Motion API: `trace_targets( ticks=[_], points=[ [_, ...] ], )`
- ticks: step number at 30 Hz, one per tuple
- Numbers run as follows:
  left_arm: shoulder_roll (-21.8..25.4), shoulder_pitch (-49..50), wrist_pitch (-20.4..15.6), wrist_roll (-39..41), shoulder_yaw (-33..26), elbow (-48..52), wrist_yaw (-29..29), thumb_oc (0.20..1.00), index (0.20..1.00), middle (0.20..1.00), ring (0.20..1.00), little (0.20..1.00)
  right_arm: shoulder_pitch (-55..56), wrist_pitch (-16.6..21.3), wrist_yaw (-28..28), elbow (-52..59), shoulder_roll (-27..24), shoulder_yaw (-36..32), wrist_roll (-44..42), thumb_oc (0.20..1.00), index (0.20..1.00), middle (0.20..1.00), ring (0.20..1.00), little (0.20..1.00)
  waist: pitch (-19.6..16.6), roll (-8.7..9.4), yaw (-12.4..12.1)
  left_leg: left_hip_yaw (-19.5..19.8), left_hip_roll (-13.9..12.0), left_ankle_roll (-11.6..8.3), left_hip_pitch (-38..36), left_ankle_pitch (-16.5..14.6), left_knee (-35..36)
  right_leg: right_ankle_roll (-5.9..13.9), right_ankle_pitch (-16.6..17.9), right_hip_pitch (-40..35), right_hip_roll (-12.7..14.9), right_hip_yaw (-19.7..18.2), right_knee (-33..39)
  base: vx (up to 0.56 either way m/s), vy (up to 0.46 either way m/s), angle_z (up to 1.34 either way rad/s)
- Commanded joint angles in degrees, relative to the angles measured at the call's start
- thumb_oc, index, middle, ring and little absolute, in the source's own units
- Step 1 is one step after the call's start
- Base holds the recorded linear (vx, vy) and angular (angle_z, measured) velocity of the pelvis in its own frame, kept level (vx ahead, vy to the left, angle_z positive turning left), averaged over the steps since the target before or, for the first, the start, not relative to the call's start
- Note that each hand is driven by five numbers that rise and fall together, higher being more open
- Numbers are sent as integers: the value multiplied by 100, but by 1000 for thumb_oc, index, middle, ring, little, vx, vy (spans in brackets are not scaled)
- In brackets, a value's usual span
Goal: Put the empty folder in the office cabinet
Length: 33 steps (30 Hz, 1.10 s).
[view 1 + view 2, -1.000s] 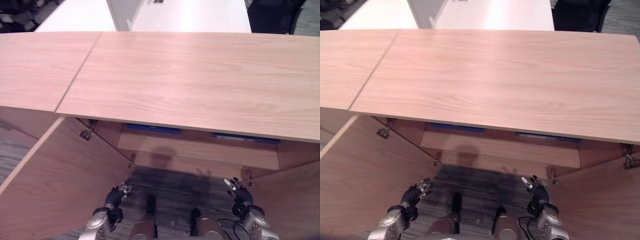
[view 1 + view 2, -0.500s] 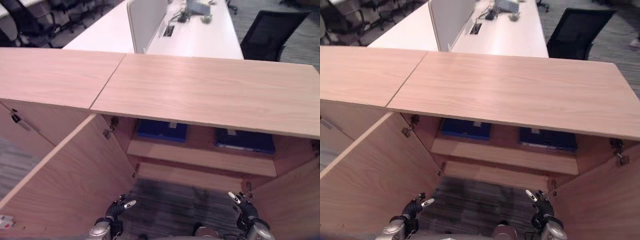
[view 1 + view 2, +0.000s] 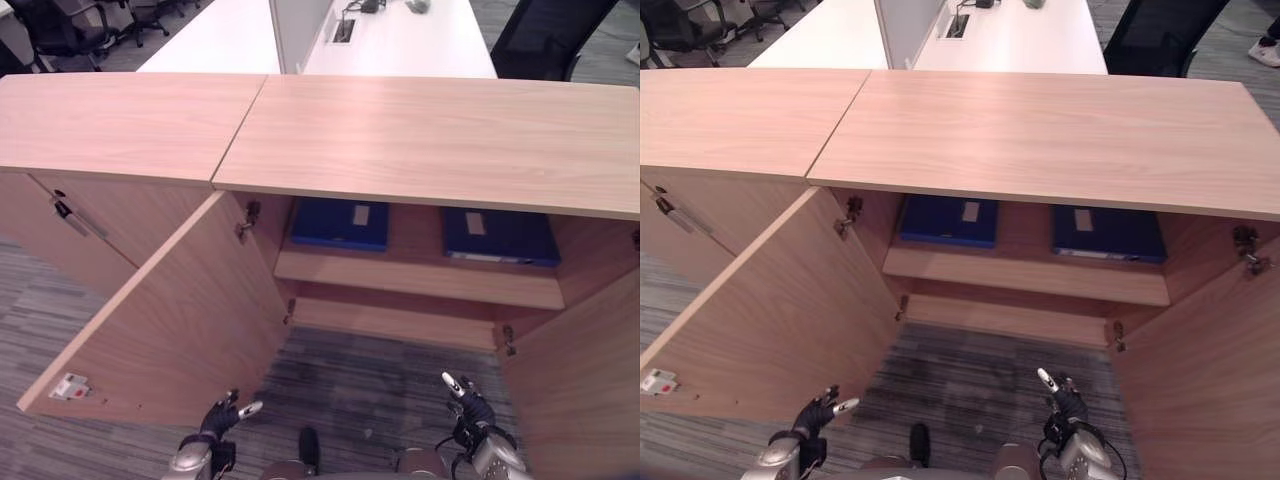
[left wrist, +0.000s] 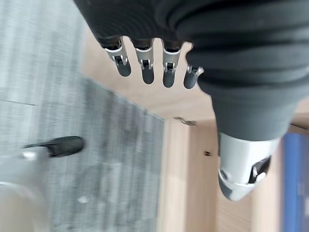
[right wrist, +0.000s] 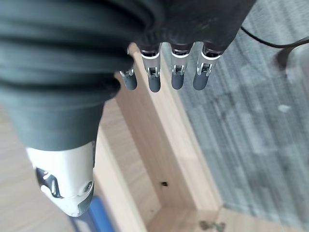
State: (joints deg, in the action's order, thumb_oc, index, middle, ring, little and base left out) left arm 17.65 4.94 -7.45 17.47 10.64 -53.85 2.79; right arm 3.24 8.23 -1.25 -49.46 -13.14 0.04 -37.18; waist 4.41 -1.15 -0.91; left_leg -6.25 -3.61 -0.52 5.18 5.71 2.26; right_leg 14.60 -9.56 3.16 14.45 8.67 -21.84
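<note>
- Apparently, the placing step is already being shown as done: two blue folders (image 3: pixel 340 222) and (image 3: pixel 500 235) are lying flat on the upper shelf (image 3: pixel 415 280) of the office cabinet (image 3: pixel 430 140), well beyond the fingertips of both hands.
- Which of the two is the empty folder cannot be told from these views.
- Nothing is being held: the left hand (image 3: pixel 222 417) is hanging low over the carpeted floor (image 3: pixel 370 380) with its fingers (image 4: pixel 147 65) straight and slightly spread, the thumb standing apart.
- Likewise the right hand (image 3: pixel 466 397) is being kept loose, its fingers (image 5: pixel 176 70) extended side by side and gripping nothing.
- Both cabinet doors are standing wide open, the left door (image 3: pixel 170 320) reaching out past the left fingers and the right door (image 3: pixel 590 370) just outside the right fingers.
- What is left, judging by this, is likely closing the doors, if that is being counted in the task at all.
- The lower compartment, under the shelf, is lit well enough to be seen, and it is empty.
- The right door is being cut off by the frame edge, and the folders' far ends are being covered by the cabinet top.
</note>
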Motion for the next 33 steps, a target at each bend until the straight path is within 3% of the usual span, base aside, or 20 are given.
trace_targets(
  ticks=[1,3,8,11,17,21,22,25,27,28,30,31,33],
  points=[
    [54,-141,-185,-83,-183,150,-11,1000,1000,1000,1000,1000,-53,186,3,260,-35,19,-188,1000,1000,1000,1000,1000,-235,250,38,-37,256,-197,-25,-452,38,-253,872,-635,-204,94,1434,-39,-49,-47],
    [23,-133,-210,-75,-176,108,-21,1000,1000,1000,1000,1000,-53,197,-9,325,-65,74,-180,1000,1000,1000,1000,1000,-278,234,49,-60,181,-260,-59,-412,87,-312,636,-737,-309,93,1812,-64,-116,-29],
    [-3,-155,-222,-49,-182,89,-62,1000,1000,1000,1000,1000,-55,183,-27,355,-93,139,-159,1000,1000,1000,1000,1000,-222,221,68,-34,90,-333,-43,-316,57,-386,567,-771,-413,109,1951,-59,-104,-5],
    [-59,-185,-189,71,-231,61,-93,1000,1000,1000,1000,1000,-38,147,-53,285,-144,216,-170,1000,1000,1000,1000,1000,-35,233,59,117,-92,-457,79,-230,-212,-556,412,-843,-589,178,1952,-101,-143,13],
    [-134,-286,-191,183,-184,86,-138,1000,1000,1000,1000,1000,-133,159,-17,240,-271,216,-249,1000,1000,1000,1000,1000,198,303,5,239,-172,-556,548,-282,-981,-680,349,-772,-593,353,1728,-126,-24,29],
    [-195,-220,-175,158,-225,-87,-104,1000,1000,1000,1000,1000,-77,87,-63,317,-311,158,-246,1000,1000,1000,1000,1000,61,379,184,-537,-460,-456,67,-938,-1496,-814,334,-585,-317,962,1348,-97,100,71],
    [-235,-177,-150,131,-196,-70,-82,1000,1000,1000,1000,1000,-36,61,-72,316,-300,116,-263,1000,1000,1000,1000,1000,-28,326,214,-699,-468,-451,-26,-915,-1294,-768,369,-594,-299,1195,1348,55,210,138],
    [-186,-173,-137,39,-144,-69,-92,1000,1000,1000,1000,1000,-74,30,-43,251,-225,113,-201,1000,1000,1000,1000,1000,-51,363,110,-525,-281,-460,-74,-953,-1123,-632,507,-763,-134,1472,1255,86,159,180],
    [-114,-173,-128,-12,-113,8,-65,1000,1000,1000,1000,1000,-107,24,-51,290,-166,104,-199,1000,1000,1000,1000,1000,-50,353,13,-273,-64,-284,-160,-995,-851,-512,749,-633,104,1589,684,81,278,88],
    [-53,-195,-120,-60,-128,-4,-83,1000,1000,1000,1000,1000,-162,10,-41,298,-118,142,-121,1000,1000,1000,1000,1000,39,351,-28,-82,85,-154,-207,-1056,-849,-333,1131,-465,309,1481,155,59,236,88],
    [-8,-229,-123,-44,-190,-75,-137,1000,1000,1000,1000,1000,-167,8,-31,309,-32,143,-147,1000,1000,1000,1000,1000,109,324,-29,255,156,-104,-265,-1076,-852,-210,1340,-268,273,1015,-147,81,54,107],
    [-2,-267,-165,26,-268,-132,-207,1000,1000,1000,1000,1000,-158,14,-42,324,9,178,-215,1000,1000,1000,1000,1000,127,290,-9,596,151,-125,-363,-1091,-767,-302,1129,-124,57,385,61,169,-55,113],
    [23,-300,-213,84,-324,-219,-237,1000,1000,1000,1000,1000,-109,43,-55,405,16,225,-289,1000,1000,1000,1000,1000,128,267,66,921,138,-200,-460,-1075,-668,-422,739,7,-232,-112,647,245,-95,96]
  ],
)
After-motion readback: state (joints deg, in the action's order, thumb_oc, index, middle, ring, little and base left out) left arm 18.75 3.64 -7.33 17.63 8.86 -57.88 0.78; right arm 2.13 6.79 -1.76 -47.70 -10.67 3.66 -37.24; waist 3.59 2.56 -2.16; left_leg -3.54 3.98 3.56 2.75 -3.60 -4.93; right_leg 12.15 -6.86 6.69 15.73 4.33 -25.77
